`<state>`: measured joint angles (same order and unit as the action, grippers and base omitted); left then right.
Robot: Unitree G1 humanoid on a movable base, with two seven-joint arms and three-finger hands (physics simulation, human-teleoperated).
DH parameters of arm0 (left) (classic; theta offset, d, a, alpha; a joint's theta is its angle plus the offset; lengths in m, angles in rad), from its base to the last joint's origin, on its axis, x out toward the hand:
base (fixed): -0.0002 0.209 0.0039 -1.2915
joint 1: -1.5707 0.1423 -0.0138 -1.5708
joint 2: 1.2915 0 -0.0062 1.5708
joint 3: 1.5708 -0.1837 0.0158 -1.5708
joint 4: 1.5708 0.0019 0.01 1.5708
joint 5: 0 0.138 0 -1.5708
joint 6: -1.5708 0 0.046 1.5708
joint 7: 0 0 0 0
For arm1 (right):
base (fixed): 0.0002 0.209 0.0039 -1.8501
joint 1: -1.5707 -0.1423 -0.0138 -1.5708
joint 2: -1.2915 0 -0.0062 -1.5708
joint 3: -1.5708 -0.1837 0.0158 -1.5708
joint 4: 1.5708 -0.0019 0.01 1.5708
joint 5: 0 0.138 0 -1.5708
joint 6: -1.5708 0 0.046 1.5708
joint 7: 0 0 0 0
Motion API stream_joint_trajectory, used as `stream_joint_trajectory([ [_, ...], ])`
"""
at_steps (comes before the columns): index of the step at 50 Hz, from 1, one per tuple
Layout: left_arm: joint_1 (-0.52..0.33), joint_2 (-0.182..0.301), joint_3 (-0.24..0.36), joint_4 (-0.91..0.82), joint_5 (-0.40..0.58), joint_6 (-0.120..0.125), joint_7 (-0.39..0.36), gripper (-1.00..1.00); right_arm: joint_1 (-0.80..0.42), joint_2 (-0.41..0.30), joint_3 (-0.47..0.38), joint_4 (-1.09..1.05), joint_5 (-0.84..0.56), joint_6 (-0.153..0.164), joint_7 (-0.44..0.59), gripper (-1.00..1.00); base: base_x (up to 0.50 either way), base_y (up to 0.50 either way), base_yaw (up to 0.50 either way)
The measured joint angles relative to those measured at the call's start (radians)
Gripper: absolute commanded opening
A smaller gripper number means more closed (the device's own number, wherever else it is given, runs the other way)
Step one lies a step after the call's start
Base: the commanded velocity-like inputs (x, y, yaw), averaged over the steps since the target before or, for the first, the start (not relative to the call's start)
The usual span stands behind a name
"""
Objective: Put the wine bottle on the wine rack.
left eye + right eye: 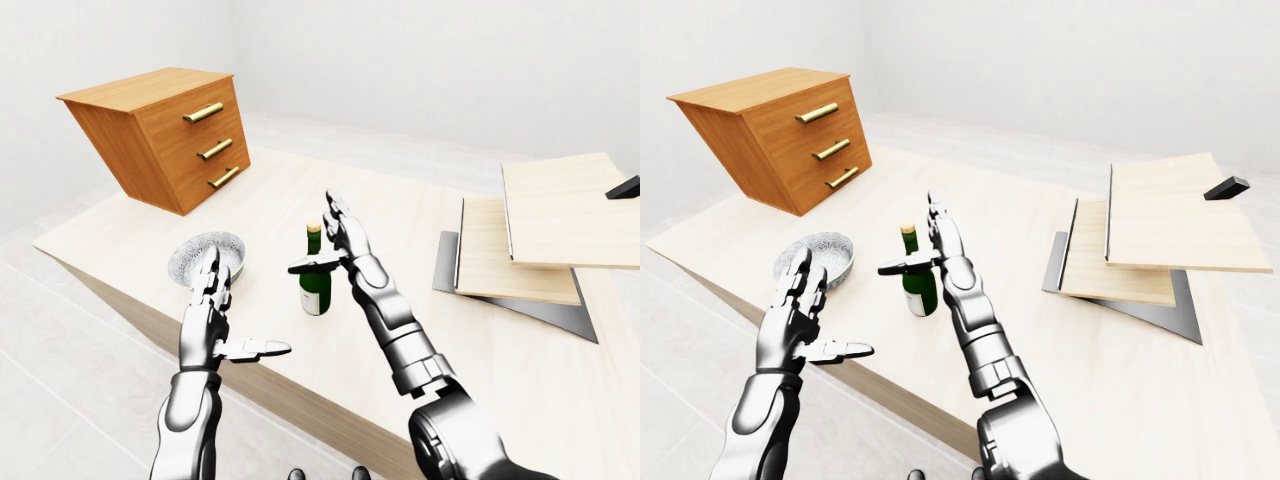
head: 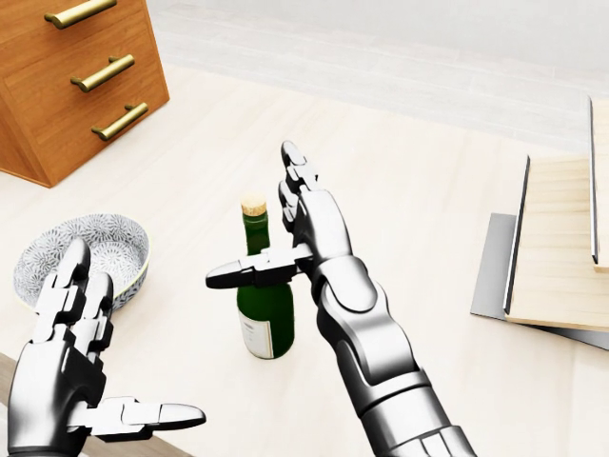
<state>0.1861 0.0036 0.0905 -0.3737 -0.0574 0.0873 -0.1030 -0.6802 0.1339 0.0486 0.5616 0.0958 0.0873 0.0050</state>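
A green wine bottle [image 2: 267, 319] with a cork stands upright on the pale wooden table [image 2: 409, 190]. My right hand [image 2: 255, 224] is open just right of the bottle, fingers [image 2: 297, 181] pointing up. Its thumb crosses in front of the bottle's shoulder; I cannot tell whether it touches. My left hand [image 2: 124, 347] is open and empty at the lower left, near the table's near edge. Pale wooden boards on a grey base plate [image 1: 520, 250], apparently the wine rack, stand at the right of the table.
A grey patterned bowl [image 2: 100, 238] sits left of the bottle. A brown three-drawer cabinet [image 1: 160, 135] with brass handles stands tilted at the upper left. A small black block [image 1: 1226, 187] lies on the top board at the right.
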Motion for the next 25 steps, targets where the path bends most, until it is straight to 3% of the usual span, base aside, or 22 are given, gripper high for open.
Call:
stream_joint_trajectory([
  [10, 0.001, 0.0, -0.001, 0.008, 0.001, -0.003, 0.0, 1.0, 0.003, 0.006, 0.0, 0.017, -0.001, 0.0, 0.009, 1.0, 0.0, 0.0, 0.0],
  [11, 0.001, 0.0, -0.001, 0.009, 0.001, -0.003, 0.0, 1.0, 0.004, 0.006, 0.0, 0.018, -0.001, 0.0, 0.01, 0.79, 0.0, 0.0, 0.0],
  [12, 0.001, 0.0, -0.001, 0.01, 0.001, -0.004, 0.0, 1.0, 0.005, 0.006, 0.0, 0.019, -0.001, 0.0, 0.01, 0.44, 0.0, 0.0, 0.0],
  [15, 0.001, -0.001, -0.001, 0.012, 0.001, -0.005, 0.0, 1.0, 0.007, 0.007, 0.0, 0.02, -0.001, 0.0, 0.012, 0.18, 0.0, 0.0, 0.0],
  [16, 0.001, -0.001, -0.001, 0.012, 0.001, -0.005, 0.0, 1.0, 0.008, 0.007, 0.0, 0.02, -0.001, 0.0, 0.013, 0.18, 0.0, 0.0, 0.0],
  [19, 0.001, -0.001, -0.001, 0.012, 0.001, -0.005, 0.0, 1.0, 0.01, 0.008, 0.001, 0.02, 0.0, 0.0, 0.015, -0.35, 0.0, 0.0, 0.0],
  [25, 0.002, -0.001, -0.002, 0.01, 0.001, -0.004, 0.001, 1.0, 0.015, 0.007, 0.001, 0.016, -0.002, 0.0, 0.016, -0.51, 0.0, 0.0, 0.0],
])
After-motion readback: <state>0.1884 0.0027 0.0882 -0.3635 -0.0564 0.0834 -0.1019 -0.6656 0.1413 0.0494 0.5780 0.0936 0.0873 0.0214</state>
